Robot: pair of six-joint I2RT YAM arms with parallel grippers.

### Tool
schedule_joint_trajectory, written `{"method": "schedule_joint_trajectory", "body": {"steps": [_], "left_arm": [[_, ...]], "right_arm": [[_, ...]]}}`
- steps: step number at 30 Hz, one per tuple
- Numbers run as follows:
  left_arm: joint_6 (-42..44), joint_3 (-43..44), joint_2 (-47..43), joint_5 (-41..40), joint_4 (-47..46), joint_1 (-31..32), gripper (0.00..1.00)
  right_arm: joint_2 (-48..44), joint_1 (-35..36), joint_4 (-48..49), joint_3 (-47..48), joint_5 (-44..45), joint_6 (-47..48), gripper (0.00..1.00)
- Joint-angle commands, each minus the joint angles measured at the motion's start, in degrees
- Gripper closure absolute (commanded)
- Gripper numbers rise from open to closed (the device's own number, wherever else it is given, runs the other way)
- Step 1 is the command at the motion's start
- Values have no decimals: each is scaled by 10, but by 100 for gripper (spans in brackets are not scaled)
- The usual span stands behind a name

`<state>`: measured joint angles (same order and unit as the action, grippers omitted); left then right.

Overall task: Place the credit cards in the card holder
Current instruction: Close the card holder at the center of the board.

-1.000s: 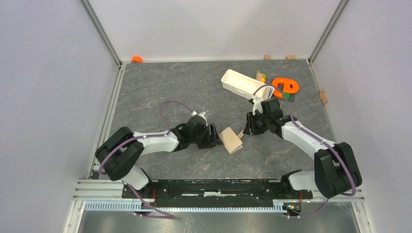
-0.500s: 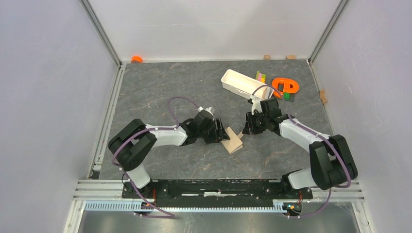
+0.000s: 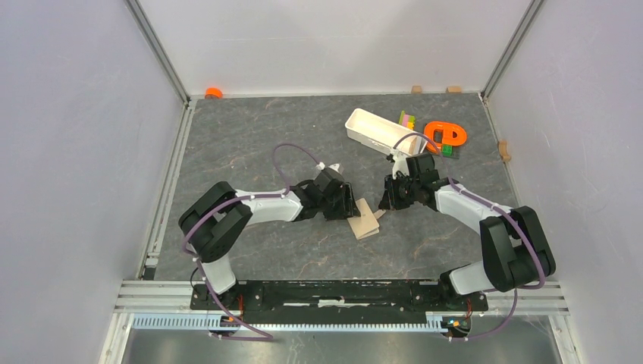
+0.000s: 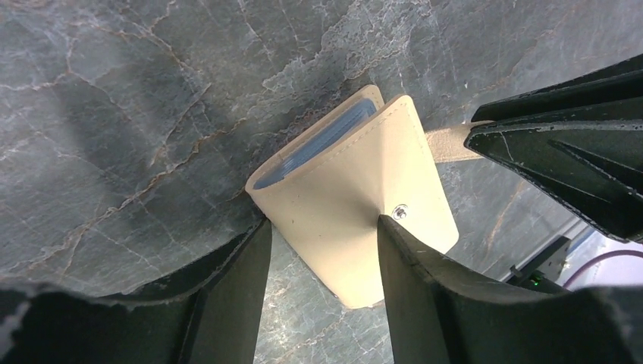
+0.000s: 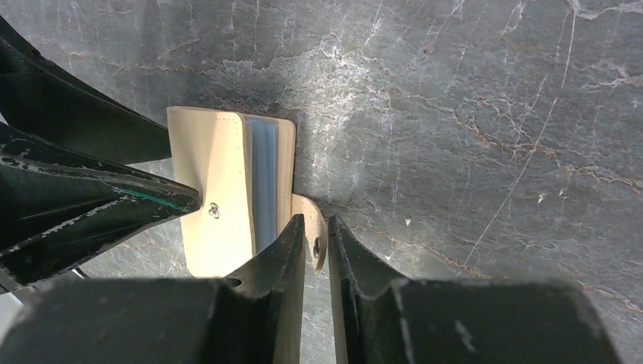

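The folded tan card holder (image 3: 365, 220) lies on the table between both arms (pale blue lining shows at its gaping edge). The right gripper (image 5: 315, 227) straddles its snap tab (image 5: 307, 205). The left gripper (image 4: 322, 227) stands spread, straddling its edge.

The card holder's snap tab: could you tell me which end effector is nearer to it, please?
Right. The right end effector straddles the snap tab; the left end effector is over the card holder's cover.
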<state>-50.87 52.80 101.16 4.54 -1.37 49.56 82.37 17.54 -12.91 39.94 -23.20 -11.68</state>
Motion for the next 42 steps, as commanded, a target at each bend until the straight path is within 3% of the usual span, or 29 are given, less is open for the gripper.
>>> {"method": "schedule_joint_trajectory", "body": {"steps": [1, 16, 25, 31, 42], "left_arm": [[51, 24, 26, -54, 80, 11, 39], [91, 81, 61, -103, 156, 35, 41], [93, 84, 68, -110, 167, 42, 43], [89, 79, 71, -110, 167, 45, 47], [78, 61, 69, -97, 136, 46, 50]], "right_arm": [[-10, -4, 6, 23, -2, 9, 77], [-40, -7, -33, 19, 20, 13, 83], [-38, -7, -30, 11, 3, 6, 100], [-54, -4, 44, -36, -53, -52, 100], [-70, 23, 171, -108, -48, -155, 100]]}}
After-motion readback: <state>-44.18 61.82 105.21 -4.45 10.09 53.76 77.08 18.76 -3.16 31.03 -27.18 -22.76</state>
